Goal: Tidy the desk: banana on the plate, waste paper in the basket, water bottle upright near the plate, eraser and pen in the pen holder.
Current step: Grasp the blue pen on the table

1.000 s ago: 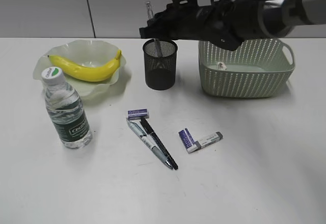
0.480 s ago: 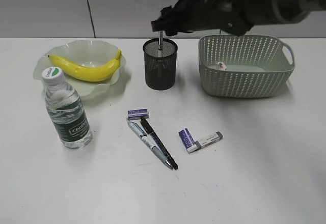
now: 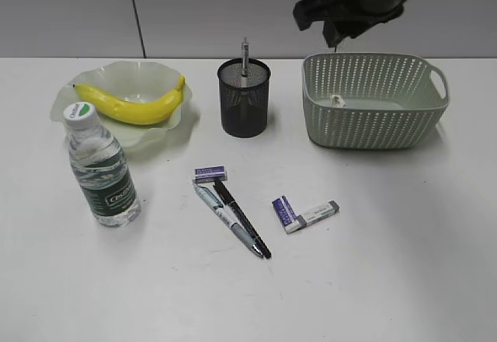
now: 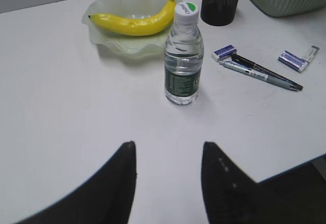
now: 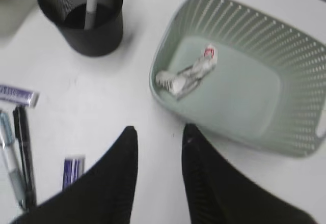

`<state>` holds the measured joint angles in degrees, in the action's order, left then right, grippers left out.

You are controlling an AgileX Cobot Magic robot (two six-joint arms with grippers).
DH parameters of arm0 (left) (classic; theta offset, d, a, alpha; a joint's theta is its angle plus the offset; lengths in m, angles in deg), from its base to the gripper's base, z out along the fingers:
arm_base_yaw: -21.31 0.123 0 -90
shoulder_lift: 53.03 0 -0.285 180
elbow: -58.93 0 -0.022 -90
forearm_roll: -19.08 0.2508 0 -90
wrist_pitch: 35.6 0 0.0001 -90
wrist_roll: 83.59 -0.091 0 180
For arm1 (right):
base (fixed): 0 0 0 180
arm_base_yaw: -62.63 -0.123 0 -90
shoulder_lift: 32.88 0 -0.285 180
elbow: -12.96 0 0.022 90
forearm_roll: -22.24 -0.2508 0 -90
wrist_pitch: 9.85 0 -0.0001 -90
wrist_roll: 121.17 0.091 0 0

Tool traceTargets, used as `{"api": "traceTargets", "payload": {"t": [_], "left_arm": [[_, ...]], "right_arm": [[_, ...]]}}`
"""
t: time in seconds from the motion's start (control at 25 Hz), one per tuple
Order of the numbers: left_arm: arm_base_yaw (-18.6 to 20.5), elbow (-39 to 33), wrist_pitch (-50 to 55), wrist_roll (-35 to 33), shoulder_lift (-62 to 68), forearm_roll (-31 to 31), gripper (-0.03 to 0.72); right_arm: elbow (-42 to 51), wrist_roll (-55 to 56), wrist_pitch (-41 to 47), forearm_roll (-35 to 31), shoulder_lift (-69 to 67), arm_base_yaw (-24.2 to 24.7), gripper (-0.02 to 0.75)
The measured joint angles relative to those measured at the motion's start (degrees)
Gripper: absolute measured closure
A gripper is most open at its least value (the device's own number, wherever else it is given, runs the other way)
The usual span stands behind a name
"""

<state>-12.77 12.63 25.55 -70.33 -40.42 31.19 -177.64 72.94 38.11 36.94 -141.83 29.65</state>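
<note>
banana (image 3: 132, 107) on plate (image 3: 159, 71) | water bottle (image 3: 102, 168) upright beside plate | pen holder (image 3: 244, 99) holds one pen (image 3: 245, 51) | two pens, seemingly three erasers on desk (image 3: 373, 264) | waste paper (image 5: 186, 75) in basket (image 3: 374, 99) | left gripper (image 4: 168, 155) apart, empty | right gripper (image 5: 159, 137) apart, empty

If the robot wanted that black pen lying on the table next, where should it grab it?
Probably mid-barrel, from straight above. The black pen lies flat on the desk close alongside a silver pen, so the fingers would best straddle it a little toward its upper end, where the exterior view suggests the two lie slightly apart, but clear of the eraser.
</note>
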Motion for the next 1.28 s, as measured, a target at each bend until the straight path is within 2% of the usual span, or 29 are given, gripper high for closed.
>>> {"api": "traceTargets", "payload": {"t": [0.12,0.28,0.64,0.8,1.0,1.28], "left_arm": [[0.00,0.00,0.00,0.00,0.00,0.00,0.369],[0.00,0.00,0.00,0.00,0.00,0.05,0.369],[0.00,0.00,-0.30,0.00,0.00,0.05,0.369],[0.00,0.00,-0.35,0.00,0.00,-0.76,0.369],[0.00,0.54,-2.49,0.00,5.22,-10.30,0.369],[0.00,0.59,-11.18,0.00,26.34,-24.56,0.369]], "right_arm": [[0.75,-3.12,9.23,-3.30,5.82,-0.06,0.492],[8.51,-7.41,13.34,-6.32,16.50,-0.06,0.492],[38.60,-8.67,15.88,-8.16,47.68,-0.06,0.492],[48.39,-8.72,16.35,-8.22,62.90,-0.06,0.492],[54.80,-8.72,16.42,-8.22,80.55,-0.06,0.493],[57.47,-8.72,14.30,-8.01,98.10,-0.06,0.494]]}}
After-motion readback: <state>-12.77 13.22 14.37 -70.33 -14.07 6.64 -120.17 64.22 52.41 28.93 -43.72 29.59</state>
